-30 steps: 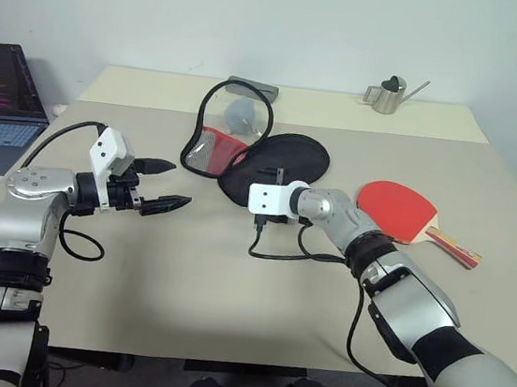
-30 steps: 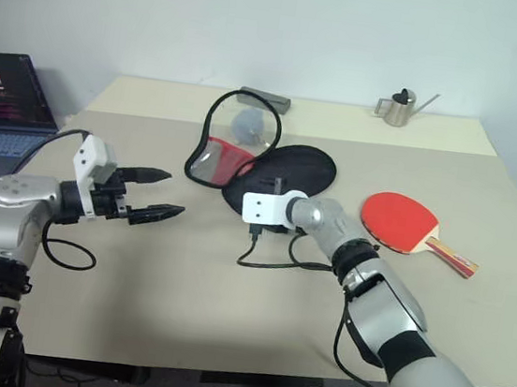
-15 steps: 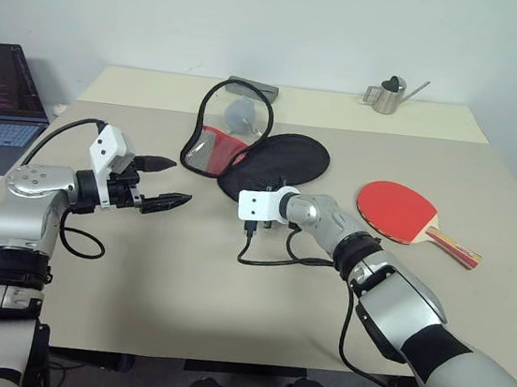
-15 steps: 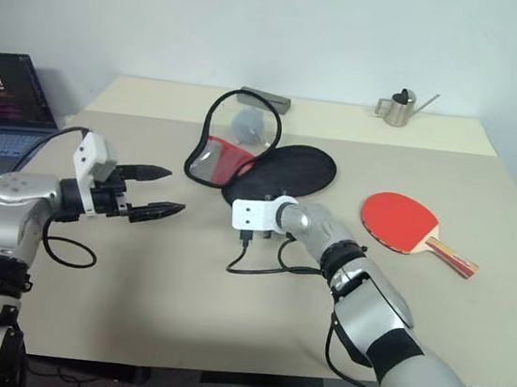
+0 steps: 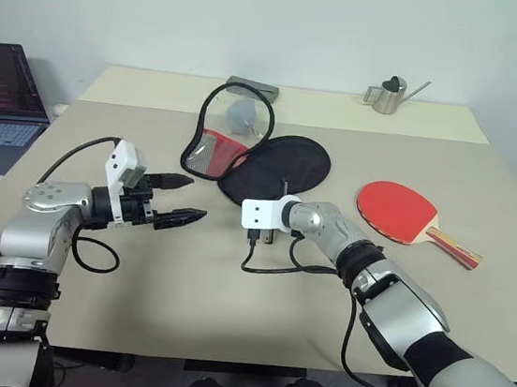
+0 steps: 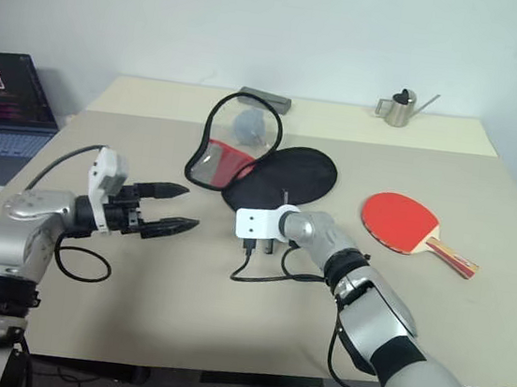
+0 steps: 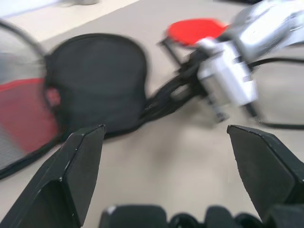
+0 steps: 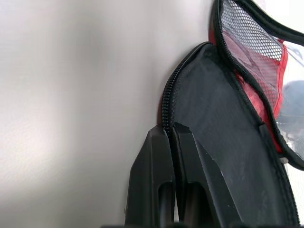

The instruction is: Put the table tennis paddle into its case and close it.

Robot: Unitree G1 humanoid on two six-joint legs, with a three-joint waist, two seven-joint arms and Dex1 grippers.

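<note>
I count one case and one paddle on my beige table [image 5: 227, 294]. The paddle-shaped black fabric case [image 5: 281, 163] lies unzipped near the middle, its lower half flat and its red-and-mesh flap standing up at about ten o'clock of that half. The round red rubber-faced table tennis paddle [image 5: 398, 209] with its light wooden striped handle lies flat at about three o'clock of the case, apart from it and outside it.

My right gripper [image 8: 172, 130] has its two black fingers pressed together on the case's zippered edge at the near rim of the flat half; in the right wrist view the zipper runs straight into the fingertips.

My left gripper [image 5: 182, 199] hovers above the table at about eight o'clock of the case, its fingers spread wide and holding nothing.

Also one small metal watering can [image 5: 384, 96] at the far edge, one grey box [image 5: 252, 88] behind the case, one laptop [image 5: 0, 105] off at nine o'clock.
</note>
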